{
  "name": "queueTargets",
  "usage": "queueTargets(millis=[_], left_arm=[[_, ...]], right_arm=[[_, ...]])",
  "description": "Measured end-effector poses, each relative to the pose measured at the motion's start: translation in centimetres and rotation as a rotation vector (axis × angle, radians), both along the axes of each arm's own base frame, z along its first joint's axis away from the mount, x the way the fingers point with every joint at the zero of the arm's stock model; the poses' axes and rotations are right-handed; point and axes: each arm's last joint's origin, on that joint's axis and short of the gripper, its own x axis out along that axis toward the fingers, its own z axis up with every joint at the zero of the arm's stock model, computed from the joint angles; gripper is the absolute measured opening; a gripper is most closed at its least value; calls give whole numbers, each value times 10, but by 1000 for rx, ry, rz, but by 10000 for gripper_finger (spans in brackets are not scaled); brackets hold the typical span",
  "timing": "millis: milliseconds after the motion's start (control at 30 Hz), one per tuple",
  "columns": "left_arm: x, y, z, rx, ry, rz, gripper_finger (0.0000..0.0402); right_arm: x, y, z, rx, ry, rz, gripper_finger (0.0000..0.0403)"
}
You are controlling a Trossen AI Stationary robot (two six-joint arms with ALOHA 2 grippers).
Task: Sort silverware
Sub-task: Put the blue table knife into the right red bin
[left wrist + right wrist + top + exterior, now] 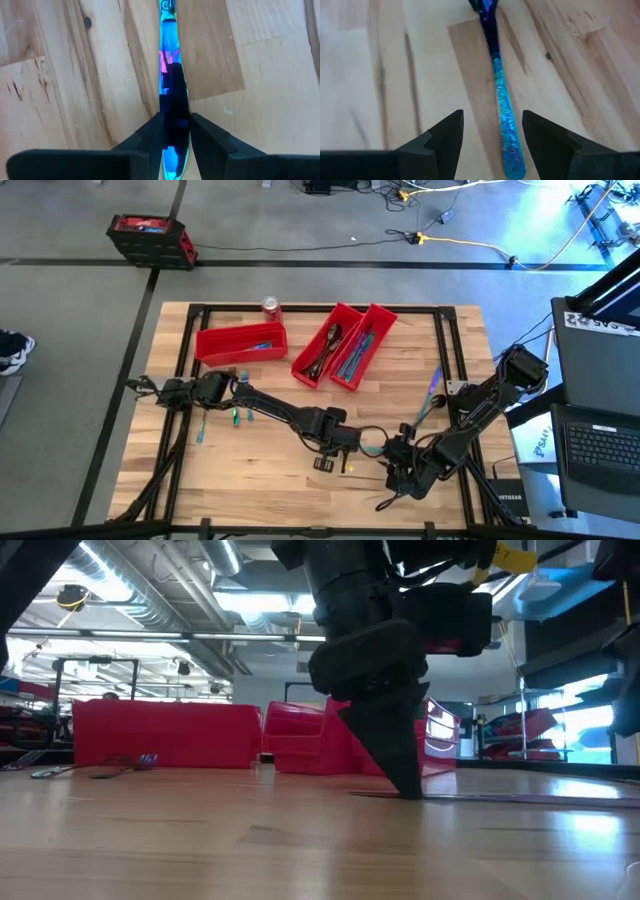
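Two grippers work at the desk (250,480), both on the near side of the red bins (340,345). The left gripper (175,131) is pinched onto an iridescent knife (171,75) lying flat — fingertips at desk level to catch so thin a piece. The right gripper (492,130) hovers, jaws apart, straddling a blue utensil handle (506,125), aligned lengthwise for a grasp.

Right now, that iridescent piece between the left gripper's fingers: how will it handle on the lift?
Probably stiff: the iridescent piece looks like thin flat metal. Likely slippery, given its mirror-like gloss. The left gripper pinches its narrow edges, so it may pivot or tilt as it leaves the table.
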Motion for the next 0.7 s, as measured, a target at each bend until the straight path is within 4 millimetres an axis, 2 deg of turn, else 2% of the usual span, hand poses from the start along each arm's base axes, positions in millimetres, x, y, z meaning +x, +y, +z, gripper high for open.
queueTargets(millis=[333, 567, 700], left_arm=[[0, 0, 0, 48, -6, -23, 79], [-2, -7, 0, 84, -15, -19, 55], [-2, -6, 0, 77, -18, 3, 52]], right_arm=[[6, 7, 30, -48, 36, -2, 188], [-1, -3, 30, -112, 60, -131, 188], [0, -2, 30, -101, 51, -135, 188]])
